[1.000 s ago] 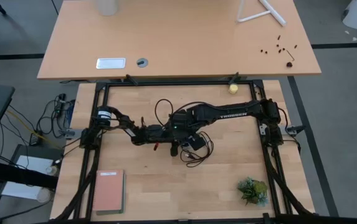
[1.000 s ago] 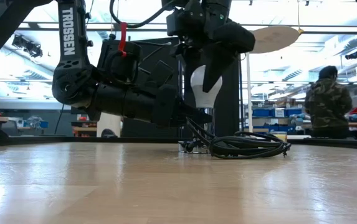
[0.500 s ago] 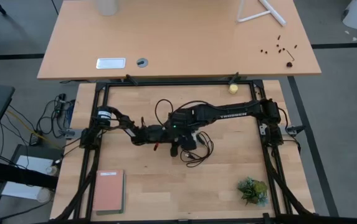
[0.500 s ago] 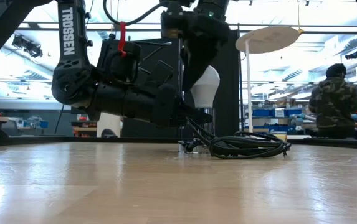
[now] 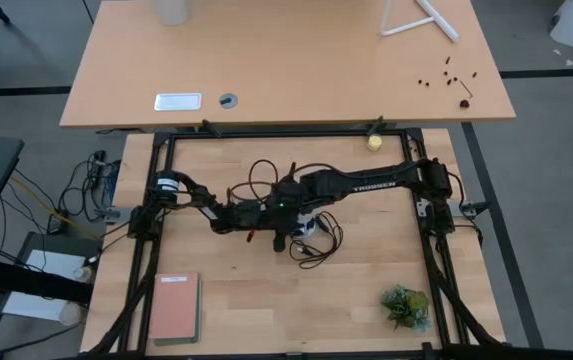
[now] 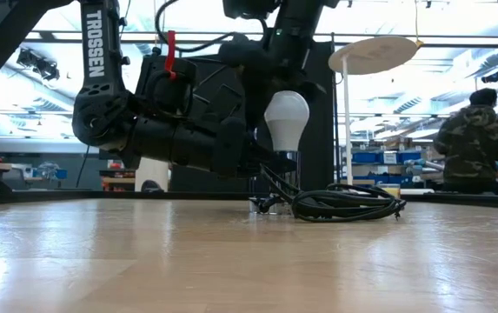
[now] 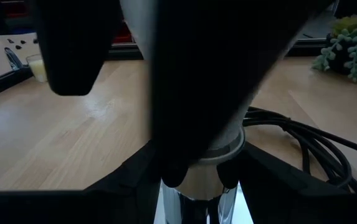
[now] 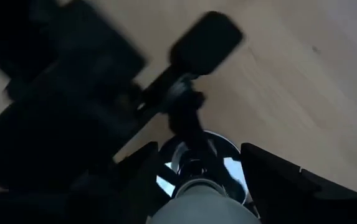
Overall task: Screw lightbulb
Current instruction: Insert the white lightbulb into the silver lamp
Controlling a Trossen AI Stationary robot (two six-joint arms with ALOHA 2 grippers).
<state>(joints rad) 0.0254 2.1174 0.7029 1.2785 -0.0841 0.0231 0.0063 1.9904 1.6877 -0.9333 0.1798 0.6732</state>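
The white frosted lightbulb (image 6: 286, 117) stands upright, with its narrow base down in the silver socket (image 7: 197, 183). It also shows in the right wrist view (image 8: 203, 208) above the socket (image 8: 197, 158). My left gripper (image 5: 294, 232) reaches in from the table's left and is shut on the socket. My right gripper (image 5: 306, 215) comes down over the bulb from above and is shut on it. The socket's black cord (image 6: 344, 204) lies coiled on the table. My left gripper pinches the silver socket's sides (image 7: 218, 186) between its two fingers. It comes in level from the table's left. The socket sits upright on the table, with its cord trailing down to the coil. My right gripper has the bulb's globe between its two fingers from above, pointing down. One finger (image 7: 215, 93) is on the side facing the left arm and the other is opposite. The fingers themselves hide the spots they touch. The bulb stands upright with its base in the socket.
A small yellowish candle in a glass stands at the frame's far edge. A green plant (image 5: 406, 305) is near the right front and a red book (image 5: 176, 305) near the left front. A person (image 6: 479, 139) stands in the room behind the table.
My right gripper has turned about the bulb's upright axis, still over it. In the low view its fingers have swung from the bulb's front round to its sides, so the globe now shows. The left gripper and the socket have kept still.
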